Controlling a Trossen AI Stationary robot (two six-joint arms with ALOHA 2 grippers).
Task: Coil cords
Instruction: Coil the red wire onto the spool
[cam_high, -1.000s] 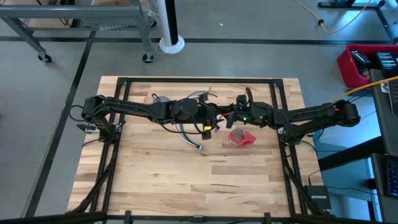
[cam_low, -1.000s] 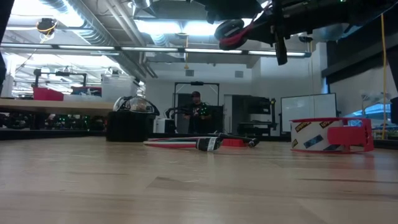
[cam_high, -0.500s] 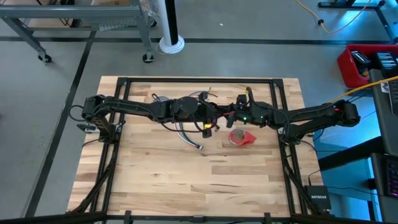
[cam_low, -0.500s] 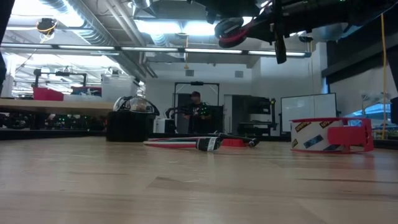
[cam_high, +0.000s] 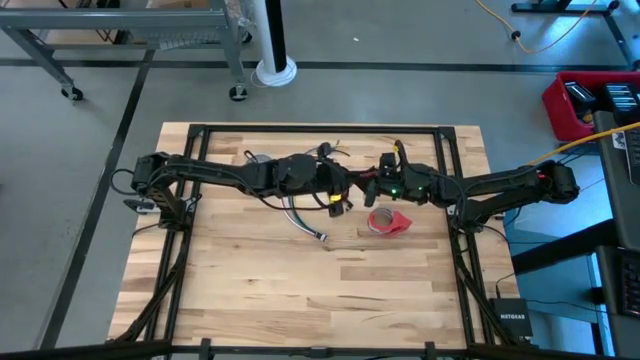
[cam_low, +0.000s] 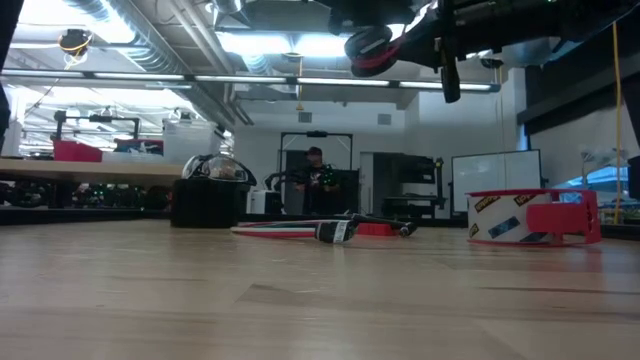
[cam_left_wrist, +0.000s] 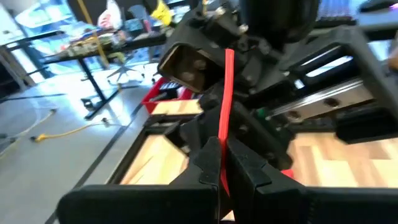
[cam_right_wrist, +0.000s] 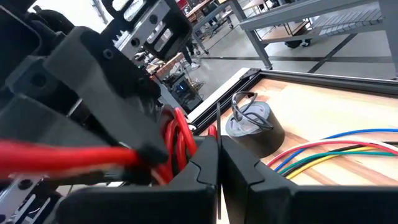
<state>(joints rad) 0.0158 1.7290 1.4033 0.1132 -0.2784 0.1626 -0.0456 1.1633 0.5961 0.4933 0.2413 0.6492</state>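
The small black-and-red coil is being held clear above the table near its middle rear, between the two hands, and over the last second it is shifting only slightly, which suggests the winding is continuing in small adjustments rather than finishing. The left hand is closing its fingers together on the red cord, while the right hand is also pressing its fingers together against the red loops. The long wire bundle is lying uncoiled on the table just beside the red tape roll.
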